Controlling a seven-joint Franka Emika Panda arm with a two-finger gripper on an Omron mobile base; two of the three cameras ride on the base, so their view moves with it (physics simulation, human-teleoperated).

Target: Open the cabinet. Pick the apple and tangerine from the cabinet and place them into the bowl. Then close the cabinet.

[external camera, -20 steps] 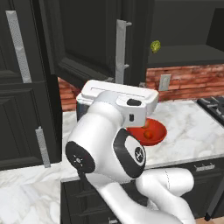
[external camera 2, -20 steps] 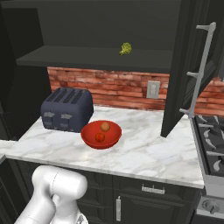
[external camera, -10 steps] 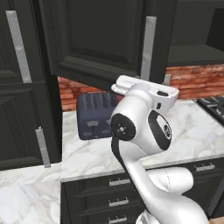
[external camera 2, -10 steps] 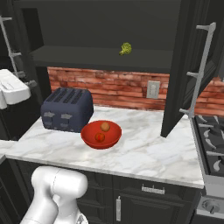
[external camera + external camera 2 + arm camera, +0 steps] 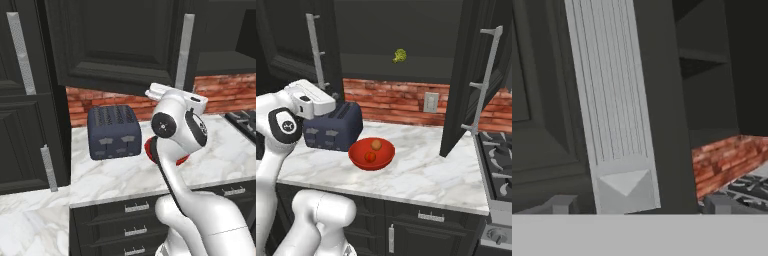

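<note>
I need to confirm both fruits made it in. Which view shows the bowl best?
The right base view: the bowl sits unobstructed on the counter with the apple and tangerine inside. In the left base view, the arm hides most of it, leaving red slivers.

Marble counter [image 5: 421, 175] — toaster [image 5: 333, 131], red bowl [image 5: 371, 153] on it.

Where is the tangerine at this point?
In the right base view the tangerine lies inside the red bowl on the marble counter, just behind the apple, with the toaster to the bowl's left.
</note>
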